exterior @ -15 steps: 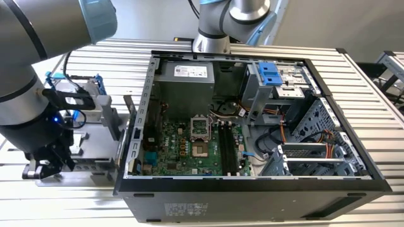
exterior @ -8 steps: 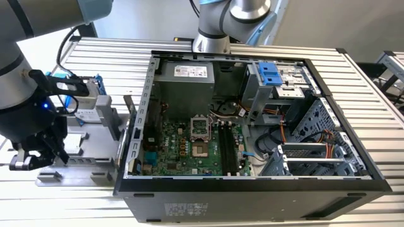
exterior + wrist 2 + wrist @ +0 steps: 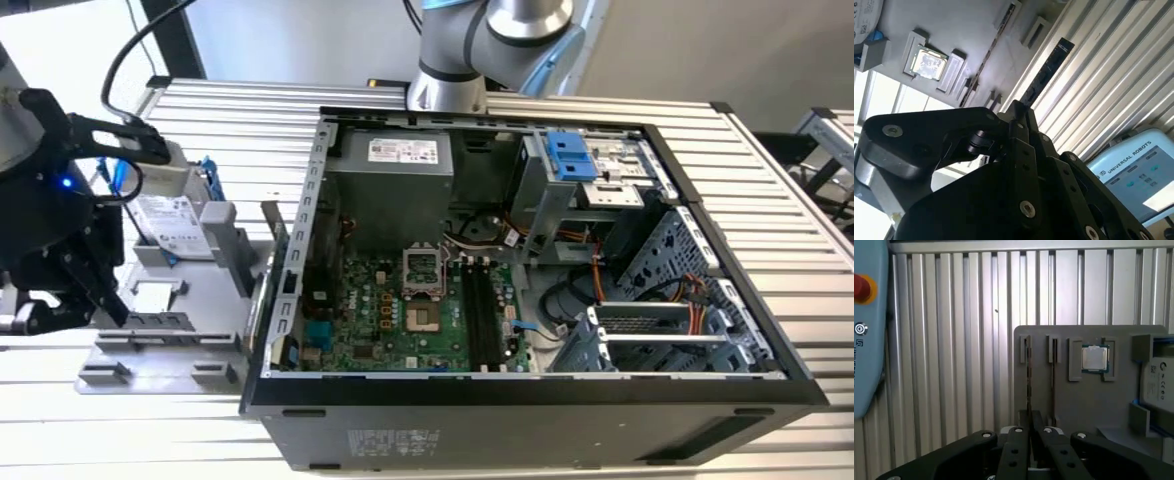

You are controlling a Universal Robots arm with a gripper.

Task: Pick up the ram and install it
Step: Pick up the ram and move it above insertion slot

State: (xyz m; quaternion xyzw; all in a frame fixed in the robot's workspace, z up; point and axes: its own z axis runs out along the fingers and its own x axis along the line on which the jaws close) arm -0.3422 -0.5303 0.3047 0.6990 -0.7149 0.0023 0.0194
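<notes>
Case (image 3: pixel 534 420) lies open on tabletop (image 3: pixel 774 180) so the board is reachable | tray (image 3: pixel 1089 405) beside it stands parts on edge for pinching | tool (image 3: pixel 1019 107) closed on ram (image 3: pixel 1046 72) - stick juts past fingertips, apparently clear of tray

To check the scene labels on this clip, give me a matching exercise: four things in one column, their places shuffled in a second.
Things:
1 ram
2 square silver plate
3 hard drive
4 motherboard

Places:
A inside the open computer case
B gripped by the hand
C in a blue-edged bracket on the grey tray
D flat in a recess of the grey tray

Pairs: 1-B, 2-D, 3-C, 4-A
</notes>
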